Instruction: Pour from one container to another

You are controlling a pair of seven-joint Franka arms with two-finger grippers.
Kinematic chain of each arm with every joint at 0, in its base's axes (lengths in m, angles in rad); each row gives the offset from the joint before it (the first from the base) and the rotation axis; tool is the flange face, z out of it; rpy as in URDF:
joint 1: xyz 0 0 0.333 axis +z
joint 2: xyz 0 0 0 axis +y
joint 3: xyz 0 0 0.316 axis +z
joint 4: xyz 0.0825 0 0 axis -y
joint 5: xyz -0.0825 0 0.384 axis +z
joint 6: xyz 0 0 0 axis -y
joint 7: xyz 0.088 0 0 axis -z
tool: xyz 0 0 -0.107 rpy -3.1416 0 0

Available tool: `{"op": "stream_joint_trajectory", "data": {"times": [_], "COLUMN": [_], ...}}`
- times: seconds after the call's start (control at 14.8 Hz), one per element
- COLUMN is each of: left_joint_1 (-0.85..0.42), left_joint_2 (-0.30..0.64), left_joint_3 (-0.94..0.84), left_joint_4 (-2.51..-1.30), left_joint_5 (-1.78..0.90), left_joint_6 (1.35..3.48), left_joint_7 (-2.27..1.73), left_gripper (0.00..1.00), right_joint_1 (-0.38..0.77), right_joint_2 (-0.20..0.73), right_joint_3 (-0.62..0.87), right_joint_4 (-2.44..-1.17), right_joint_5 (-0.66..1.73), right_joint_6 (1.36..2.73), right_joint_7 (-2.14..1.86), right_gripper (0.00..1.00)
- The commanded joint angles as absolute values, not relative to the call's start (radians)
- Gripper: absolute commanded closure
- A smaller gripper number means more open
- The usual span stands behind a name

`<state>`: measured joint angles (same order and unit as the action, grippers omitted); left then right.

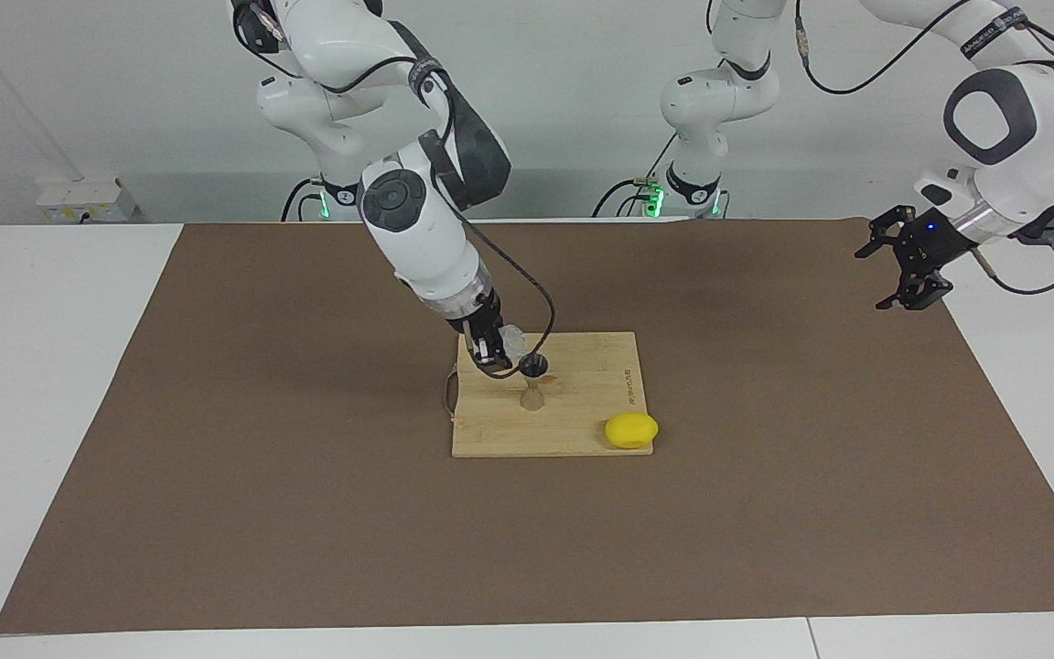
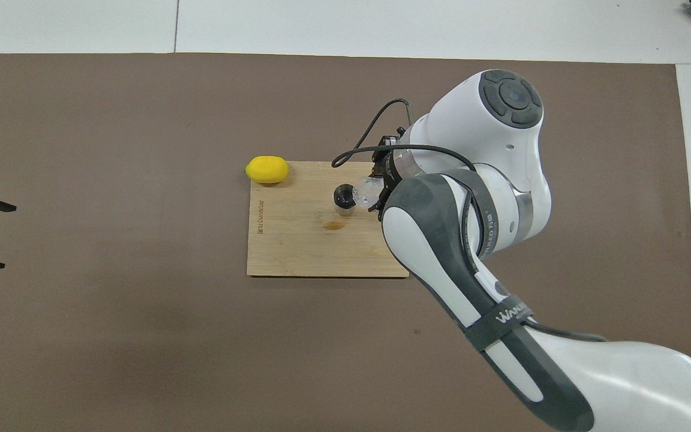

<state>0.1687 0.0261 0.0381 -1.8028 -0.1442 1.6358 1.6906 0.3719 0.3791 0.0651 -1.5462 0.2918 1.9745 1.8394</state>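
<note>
A short line of dark lettering is burned into the pale rectangular bamboo cutting board (image 2: pixel 297 246) along its edge toward the left arm's end of the table, well apart from the right gripper; the letters are too small to read. White lettering on the dark band around the right arm's white forearm (image 2: pixel 504 315) begins "WAN"; the rest is unclear.

You see two white arms with dark grey joint bands and round grey caps. Black cables loop along both. Each black tool, right (image 1: pixel 493 352) and left (image 1: pixel 904 267), sits on a silver wrist. Green lights glow at both bases.
</note>
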Motion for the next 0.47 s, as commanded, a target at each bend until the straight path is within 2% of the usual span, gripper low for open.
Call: {"op": "stream_joint_trajectory", "data": {"times": [0.0,0.13,0.4], "left_joint_1": [0.111,0.089,0.019], "left_joint_2": [-0.050,-0.090,-0.110], "left_joint_3": [0.046,0.044,0.044], "left_joint_4": [-1.824,-1.844,-1.862], "left_joint_5": [-0.091,-0.071,0.038], "left_joint_6": [1.640,1.641,1.637], "left_joint_7": [1.399,1.202,0.788], "left_gripper": [0.00,0.00,0.00], "right_joint_1": [0.386,0.388,0.394], "right_joint_2": [0.399,0.400,0.419], "right_joint_3": [0.064,0.064,0.064], "right_joint_4": [-1.514,-1.513,-1.463], "right_joint_5": [0.242,0.218,0.199], "right_joint_6": [1.973,1.971,1.967], "right_joint_7": [1.891,1.914,1.948], "right_gripper": [1.00,1.00,1.00]}}
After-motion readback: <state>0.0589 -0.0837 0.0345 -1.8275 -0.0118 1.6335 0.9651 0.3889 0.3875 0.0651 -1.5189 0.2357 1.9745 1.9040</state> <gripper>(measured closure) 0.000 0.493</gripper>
